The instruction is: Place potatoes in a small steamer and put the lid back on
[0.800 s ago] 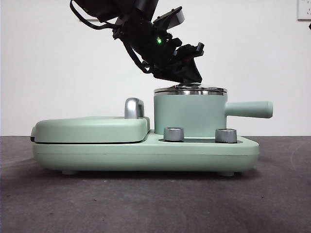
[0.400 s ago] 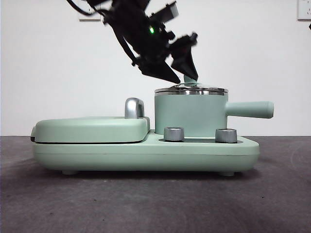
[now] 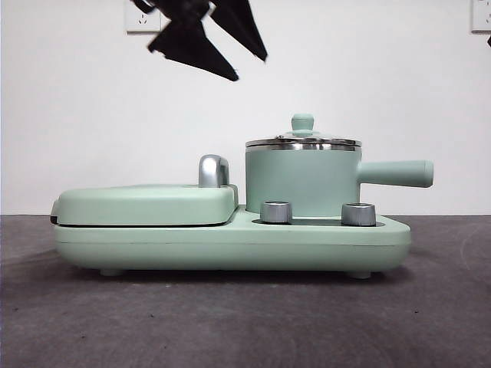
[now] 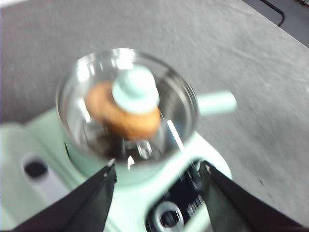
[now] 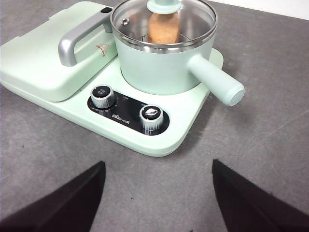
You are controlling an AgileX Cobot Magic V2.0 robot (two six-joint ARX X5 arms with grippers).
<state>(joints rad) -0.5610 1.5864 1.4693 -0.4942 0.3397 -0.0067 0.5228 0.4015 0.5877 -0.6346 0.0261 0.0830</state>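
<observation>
potato [image 5: 163,28] orange-brown, half hidden under knob, inside pot [image 3: 301,182] | glass lid [image 5: 164,21] seated on rim | left hand [image 3: 222,50] spread open, empty, high above; left wrist view blurred | right hand [image 5: 157,191] open, empty

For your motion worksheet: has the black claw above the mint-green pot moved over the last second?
Yes. The left claw has risen up and leftward, away from the clear glass lid on the mint-green pot.

Left pincer [image 3: 222,46] hangs high up with its jaws spread and empty; right pincer [image 5: 157,193] is wide open too, holding nothing.
</observation>
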